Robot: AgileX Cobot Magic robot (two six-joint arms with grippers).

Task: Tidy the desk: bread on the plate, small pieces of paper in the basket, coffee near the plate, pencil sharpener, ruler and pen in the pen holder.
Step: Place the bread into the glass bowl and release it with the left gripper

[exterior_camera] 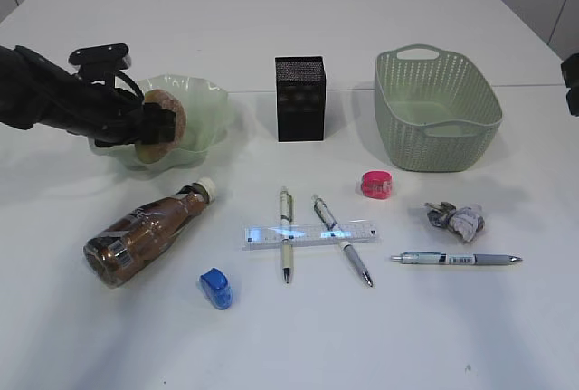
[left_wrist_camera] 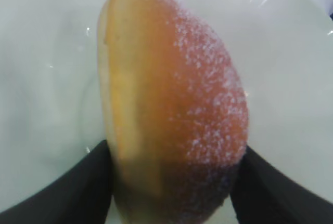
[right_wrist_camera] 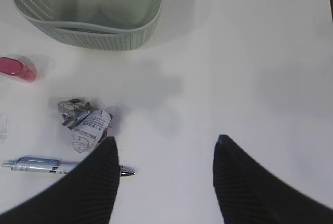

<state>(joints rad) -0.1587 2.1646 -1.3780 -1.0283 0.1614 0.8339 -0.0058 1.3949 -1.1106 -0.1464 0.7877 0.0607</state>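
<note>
My left gripper (exterior_camera: pixel 156 129) is opening around the sugared bread (exterior_camera: pixel 166 123), which also shows in the left wrist view (left_wrist_camera: pixel 171 109) and is on edge over the pale green plate (exterior_camera: pixel 210 105). My right gripper (right_wrist_camera: pixel 165 148) is open and empty above bare table, at the right edge of the exterior view (exterior_camera: pixel 572 82). A coffee bottle (exterior_camera: pixel 149 232) lies on its side. A clear ruler (exterior_camera: pixel 308 235), three pens (exterior_camera: pixel 286 232) (exterior_camera: pixel 342 238) (exterior_camera: pixel 457 259), a blue sharpener (exterior_camera: pixel 217 288), a pink sharpener (exterior_camera: pixel 376 184) and crumpled paper (exterior_camera: pixel 457 218) lie on the table.
A black pen holder (exterior_camera: pixel 299 98) stands at the back centre. A green basket (exterior_camera: pixel 436 108) stands at the back right and also shows in the right wrist view (right_wrist_camera: pixel 93 31), with the paper (right_wrist_camera: pixel 83 121) and a pen (right_wrist_camera: pixel 47 166) nearby.
</note>
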